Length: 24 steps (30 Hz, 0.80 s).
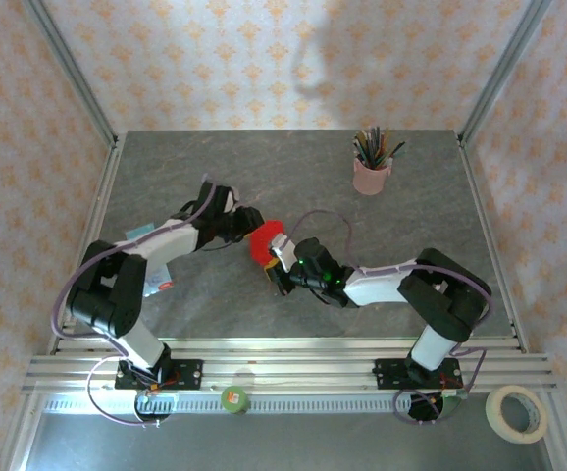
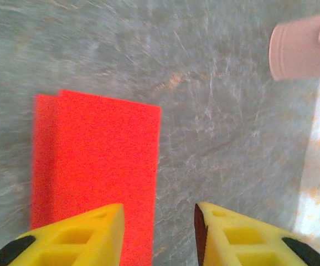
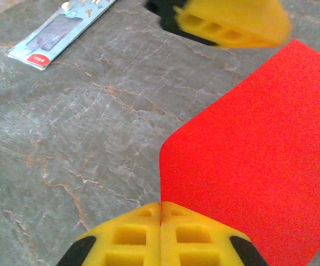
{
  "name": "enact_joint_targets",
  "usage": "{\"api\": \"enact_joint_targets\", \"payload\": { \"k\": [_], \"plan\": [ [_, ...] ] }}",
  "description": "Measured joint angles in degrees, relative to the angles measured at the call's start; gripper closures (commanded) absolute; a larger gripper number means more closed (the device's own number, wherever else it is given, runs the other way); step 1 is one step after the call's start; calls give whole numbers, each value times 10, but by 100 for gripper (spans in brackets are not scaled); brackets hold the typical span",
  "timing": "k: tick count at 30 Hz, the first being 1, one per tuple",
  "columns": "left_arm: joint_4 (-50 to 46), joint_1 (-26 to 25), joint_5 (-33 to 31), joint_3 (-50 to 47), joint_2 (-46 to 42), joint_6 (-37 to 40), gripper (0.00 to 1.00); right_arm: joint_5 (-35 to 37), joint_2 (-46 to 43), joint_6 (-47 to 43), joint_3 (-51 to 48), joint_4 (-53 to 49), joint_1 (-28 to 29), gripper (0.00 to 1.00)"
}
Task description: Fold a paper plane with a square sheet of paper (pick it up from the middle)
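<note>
The red sheet of paper [image 1: 264, 238] is held up over mid-table between both claws. Bare grey table [image 1: 293, 167] is open all around it, and the pink pencil cup [image 1: 371, 175] stands well apart at the back. The right claw [image 3: 161, 216] is clenched on the sheet's edge. The left wrist view shows the left claw [image 2: 159, 221] released, one finger over the paper. The right wrist view adds a blue packet [image 3: 60, 33] off to the side.

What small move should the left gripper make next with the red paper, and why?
Probably move the left gripper to the red paper and close on it. It stands open over the folded paper, which is held up off the table. The right gripper is shut, and the paper's edge runs into the seam of its fingers, so it seems pinched there. Holding the paper with both grippers would steady the next fold.
</note>
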Motion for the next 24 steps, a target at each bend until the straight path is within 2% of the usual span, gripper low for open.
{"api": "enact_joint_targets", "payload": {
  "k": [4,12,24],
  "plan": [
    [-26,-31,-20,49,61,29,69,-14,0,29,-7,0,0,97],
    [-84,-45,-51,111,153,74,72,-19,3,64,-7,0,0,97],
    [-97,-54,-70,127,173,93,73,27,14,127,-7,-7,-4,98]
  ]
}}
